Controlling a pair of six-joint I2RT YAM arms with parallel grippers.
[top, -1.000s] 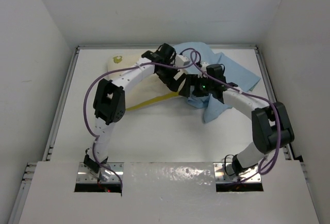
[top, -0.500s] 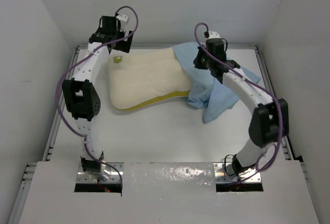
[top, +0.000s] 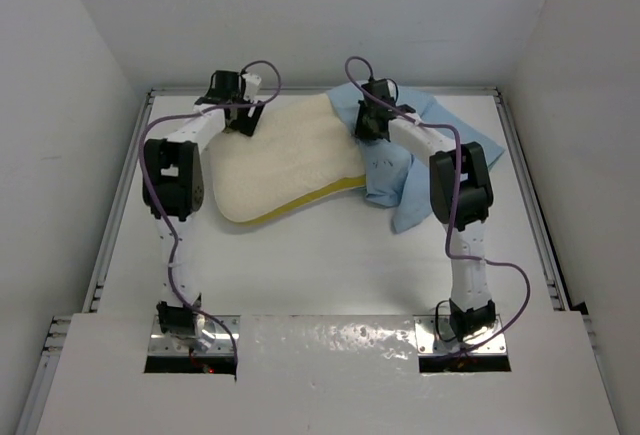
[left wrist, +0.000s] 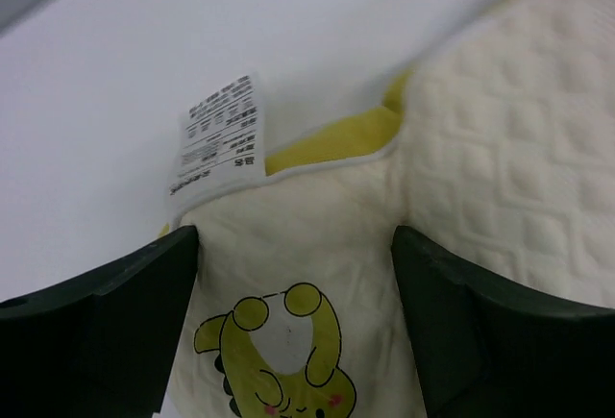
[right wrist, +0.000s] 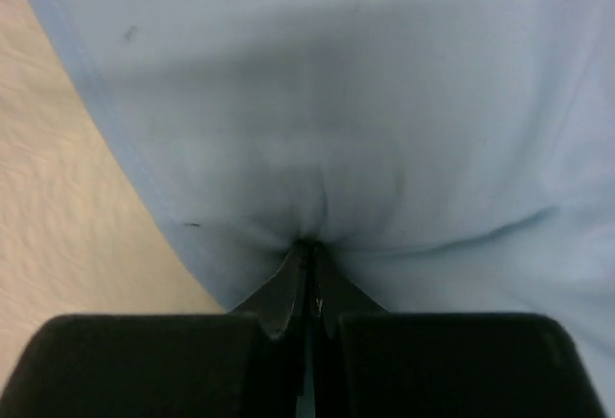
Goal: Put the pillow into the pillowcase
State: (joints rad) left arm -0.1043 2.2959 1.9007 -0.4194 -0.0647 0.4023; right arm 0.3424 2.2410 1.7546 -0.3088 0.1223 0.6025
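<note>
The cream quilted pillow with its yellow edge band lies at the back middle of the table, its right end against the light blue pillowcase. My left gripper is at the pillow's far left corner. In the left wrist view its fingers stand wide apart on either side of that corner, which carries a yellow cartoon print and a white tag. My right gripper is shut, pinching a fold of the pillowcase at its tips, right beside the pillow.
White walls close off the table on the left, back and right. A metal rail runs along the left edge. The rest of the pillowcase is crumpled and spreads towards the back right corner.
Both arms have swung from the table's middle to the back. The left gripper came down over the pillow's far left corner. The right gripper shut on the pillowcase edge. The pillow shifted slightly.
</note>
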